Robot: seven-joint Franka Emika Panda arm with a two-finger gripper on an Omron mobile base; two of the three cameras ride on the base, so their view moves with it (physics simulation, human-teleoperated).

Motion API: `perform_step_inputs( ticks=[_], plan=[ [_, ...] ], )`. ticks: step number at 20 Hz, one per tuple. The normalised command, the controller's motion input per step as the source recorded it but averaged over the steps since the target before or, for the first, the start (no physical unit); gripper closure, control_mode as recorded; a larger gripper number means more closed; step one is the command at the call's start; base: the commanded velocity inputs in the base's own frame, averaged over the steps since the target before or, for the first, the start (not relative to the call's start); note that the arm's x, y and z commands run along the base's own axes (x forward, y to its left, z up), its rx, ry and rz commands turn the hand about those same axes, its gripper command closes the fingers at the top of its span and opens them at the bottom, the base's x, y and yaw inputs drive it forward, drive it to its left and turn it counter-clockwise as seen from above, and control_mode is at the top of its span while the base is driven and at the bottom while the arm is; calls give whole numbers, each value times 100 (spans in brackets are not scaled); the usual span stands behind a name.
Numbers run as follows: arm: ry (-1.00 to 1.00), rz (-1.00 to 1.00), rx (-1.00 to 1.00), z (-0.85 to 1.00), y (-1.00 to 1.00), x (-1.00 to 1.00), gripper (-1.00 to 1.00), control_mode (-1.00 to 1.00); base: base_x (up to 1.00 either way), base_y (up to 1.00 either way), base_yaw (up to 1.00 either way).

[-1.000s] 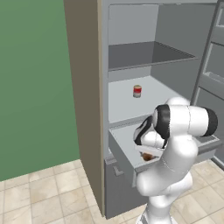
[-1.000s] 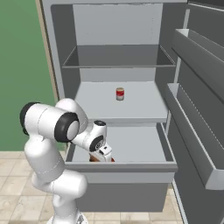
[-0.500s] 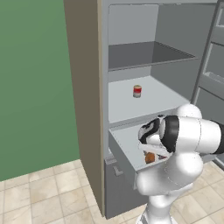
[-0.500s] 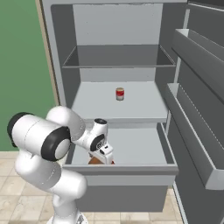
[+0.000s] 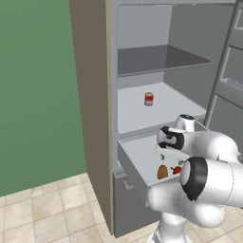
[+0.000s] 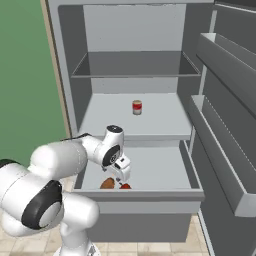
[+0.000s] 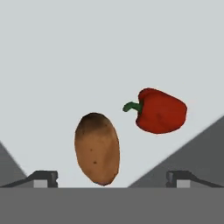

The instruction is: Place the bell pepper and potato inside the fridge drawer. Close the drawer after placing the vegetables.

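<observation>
— What's the room like?
— Green wall, tiled floor, an open fridge (image 6: 65, 60) with a can (image 6: 137, 107) on its shelf. The drawer (image 6: 150, 196) is pulled out.
— The vegetables?
— Potato (image 7: 97, 148) and pepper (image 7: 160, 110) lie on the drawer's pale floor, near but apart.
— The gripper (image 7: 112, 178)?
— Spread wide above them, empty. From the base, the arm partly hides the pepper.
</observation>
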Motion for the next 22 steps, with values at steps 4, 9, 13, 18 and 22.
perform_step_inputs(
  ticks=[4, 9, 13, 18, 22],
  plan=[
    [-13, -4, 0, 69, -38, -56, -100, -100, 0, 0, 0],
    [-8, -10, 2, 29, -58, -87, -100, -100, 0, 0, 0],
    [-1, -16, 3, 2, -43, -96, -100, -100, 0, 0, 0],
    [0, -15, 2, 0, -43, -84, -100, -100, 0, 0, 0],
    [1, -11, 0, -13, -38, -39, -100, -100, 0, 0, 0]
  ],
)
